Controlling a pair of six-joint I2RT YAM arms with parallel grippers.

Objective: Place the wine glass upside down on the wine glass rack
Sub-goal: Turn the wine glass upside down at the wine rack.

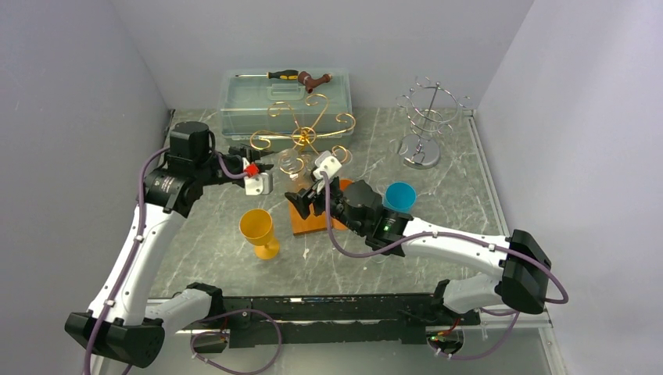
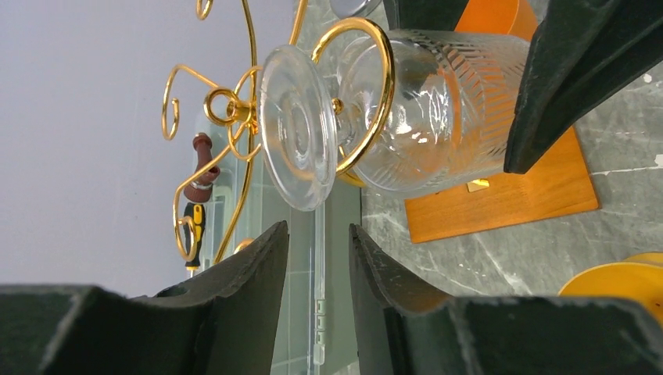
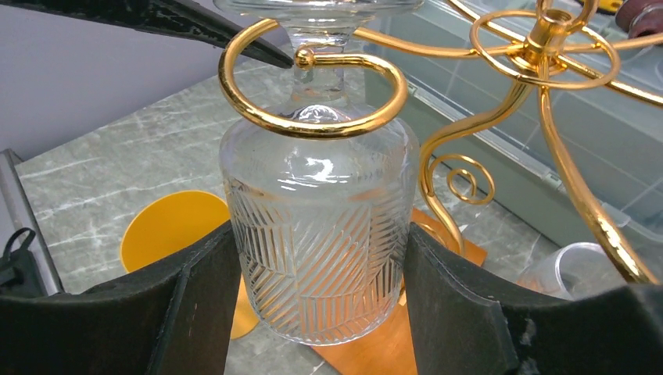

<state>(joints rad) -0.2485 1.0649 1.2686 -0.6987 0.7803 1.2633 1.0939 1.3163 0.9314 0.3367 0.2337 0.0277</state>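
The clear ribbed wine glass (image 1: 291, 165) hangs upside down in a ring (image 3: 313, 125) of the gold wire rack (image 1: 306, 129), its foot above the ring and its bowl (image 3: 320, 234) below. My right gripper (image 1: 305, 197) is shut on the bowl, one finger (image 3: 195, 305) on each side. The rack stands on an orange wooden base (image 1: 309, 223). My left gripper (image 1: 274, 175) is open and empty, its tips (image 2: 318, 228) just short of the glass's foot (image 2: 297, 129).
A yellow goblet (image 1: 258, 230) stands upright in front of the rack to the left. A blue cup (image 1: 399, 196) is to the right. A silver wire rack (image 1: 426, 117) stands at the back right. A clear plastic box (image 1: 285, 105) behind the rack carries a screwdriver (image 1: 283, 75).
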